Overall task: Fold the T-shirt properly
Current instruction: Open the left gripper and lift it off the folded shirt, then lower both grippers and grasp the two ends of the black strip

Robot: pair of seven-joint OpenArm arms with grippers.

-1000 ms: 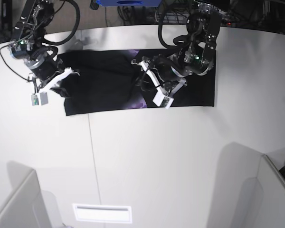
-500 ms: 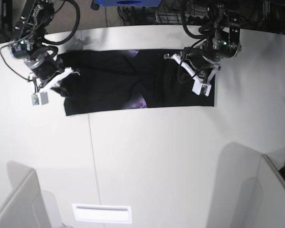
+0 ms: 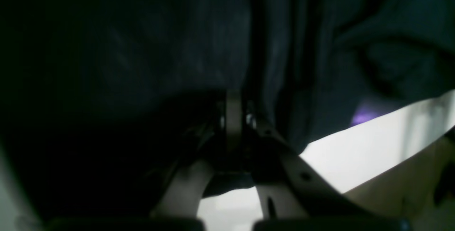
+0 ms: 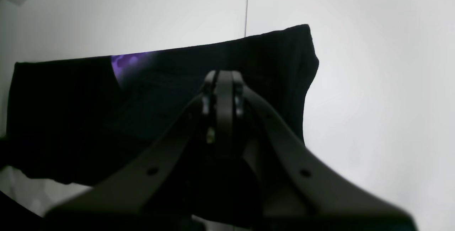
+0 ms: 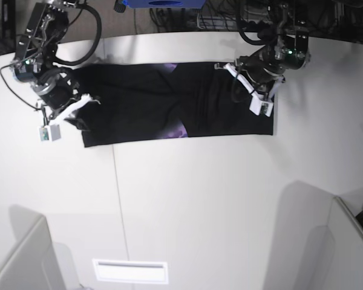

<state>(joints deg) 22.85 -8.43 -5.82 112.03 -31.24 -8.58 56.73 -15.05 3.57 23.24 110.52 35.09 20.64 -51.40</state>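
Two arms at the shirt's ends
Shirt (image 5: 169, 103) lies as a band on table (image 5: 199, 199); left gripper (image 5: 254, 84) and right gripper (image 5: 75, 112) both pinched together.

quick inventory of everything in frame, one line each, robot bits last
T-shirt: 1, black with a sliver of purple print showing, folded into a long band across the far part of the table.
Table: 1, white, with a thin seam running toward the near edge.
White slotted plate: 1, white, set in the tabletop near its front edge.
Grey panels: 2, light grey, at the near left and near right corners.
Blue object: 1, blue, behind the table at the top edge, mostly cut off.
Cables: several, black, behind the table.
Left tool: 1, black with black fingers, shut, at the shirt's right end.
Right tool: 1, black with black fingers, shut, at the shirt's left end.
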